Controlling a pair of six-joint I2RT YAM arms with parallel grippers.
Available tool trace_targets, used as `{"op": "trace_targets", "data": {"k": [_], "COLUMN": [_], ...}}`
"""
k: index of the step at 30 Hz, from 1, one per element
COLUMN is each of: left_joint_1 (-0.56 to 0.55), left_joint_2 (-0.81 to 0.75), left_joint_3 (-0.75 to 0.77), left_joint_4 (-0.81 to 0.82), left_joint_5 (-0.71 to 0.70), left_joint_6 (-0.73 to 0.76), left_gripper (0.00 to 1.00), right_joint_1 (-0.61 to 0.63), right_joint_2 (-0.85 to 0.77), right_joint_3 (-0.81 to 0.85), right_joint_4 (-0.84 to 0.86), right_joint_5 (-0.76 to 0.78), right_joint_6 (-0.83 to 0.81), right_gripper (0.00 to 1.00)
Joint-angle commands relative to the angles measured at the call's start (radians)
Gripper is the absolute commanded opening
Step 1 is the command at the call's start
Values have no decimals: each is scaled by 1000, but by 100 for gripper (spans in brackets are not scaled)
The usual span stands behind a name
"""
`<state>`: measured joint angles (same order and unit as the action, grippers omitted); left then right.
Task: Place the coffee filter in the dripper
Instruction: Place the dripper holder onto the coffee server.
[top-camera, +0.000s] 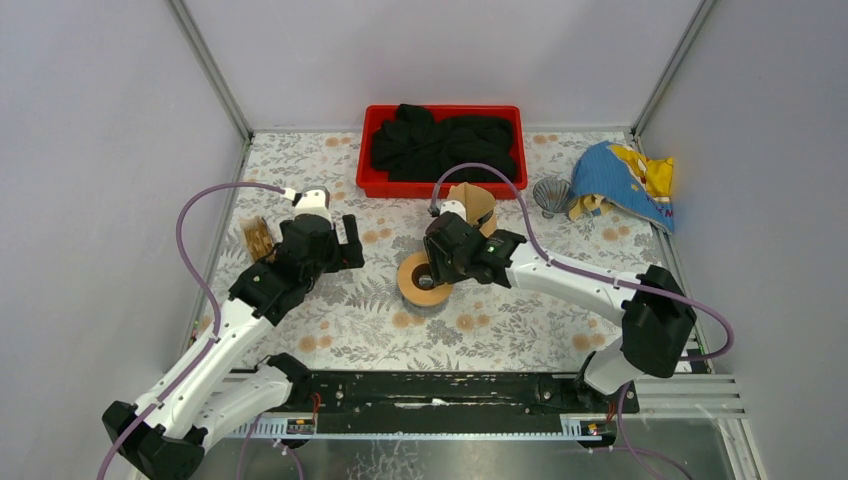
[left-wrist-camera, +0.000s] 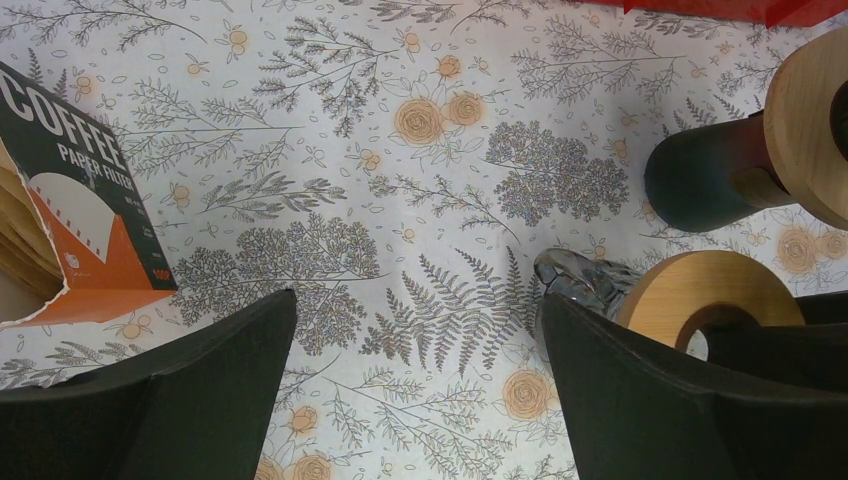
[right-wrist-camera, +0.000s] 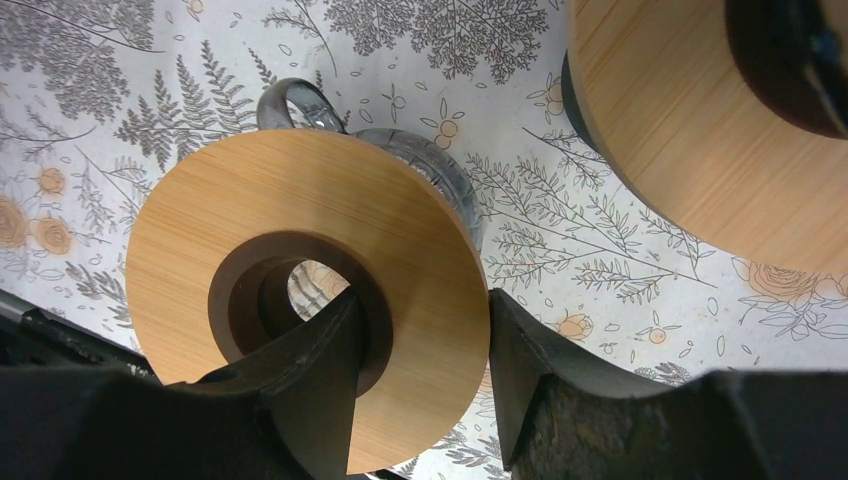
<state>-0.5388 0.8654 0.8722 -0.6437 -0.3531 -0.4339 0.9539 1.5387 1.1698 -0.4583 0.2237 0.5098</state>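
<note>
– right end effector (right-wrist-camera: 425, 300) is clamped across the band of the round wooden-collared glass dripper (right-wrist-camera: 250, 210), one finger down its centre hole, the other outside the rim. left end effector (left-wrist-camera: 418, 300) hangs with its jaws wide apart over the floral-patterned surface (left-wrist-camera: 400, 150), holding nothing
– and the filter?
– not in the dripper yet. the brown paper coffee filters (left-wrist-camera: 14, 235) sit stacked in the open dark-and-orange cardboard filter box (left-wrist-camera: 95, 215), near the left end effector on its left side and well apart from the dripper
– how will one handle?
– i'd judge it very light, thin and limp, easy to crease or tear, and apt to drag its neighbours out. pinch a single top edge, gently
– counts?
– one box; the filters in it are packed too tightly to count. one dripper in the grip, plus one dark cone-bodied piece with a wooden collar (right-wrist-camera: 680, 130) just beside it. two end effectors
</note>
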Motion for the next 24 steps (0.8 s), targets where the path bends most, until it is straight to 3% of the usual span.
{"op": "trace_targets", "data": {"k": [1,12,24], "left_joint_1": [10,13,15], "left_joint_2": [-12,-12,-8], "left_joint_3": [-8,-8,-8], "left_joint_4": [49,49,49], "left_joint_5": [14,18,22], "left_joint_6": [11,11,11], "left_gripper": [100,100,100], "right_joint_1": [9,10,10], "right_joint_2": [24,67,62], "right_joint_3": [50,45,47], "right_joint_4": [30,60,52], "right_joint_5": [3,-1,14], "right_joint_6": [1,3,7], "right_gripper": [32,40,56]}}
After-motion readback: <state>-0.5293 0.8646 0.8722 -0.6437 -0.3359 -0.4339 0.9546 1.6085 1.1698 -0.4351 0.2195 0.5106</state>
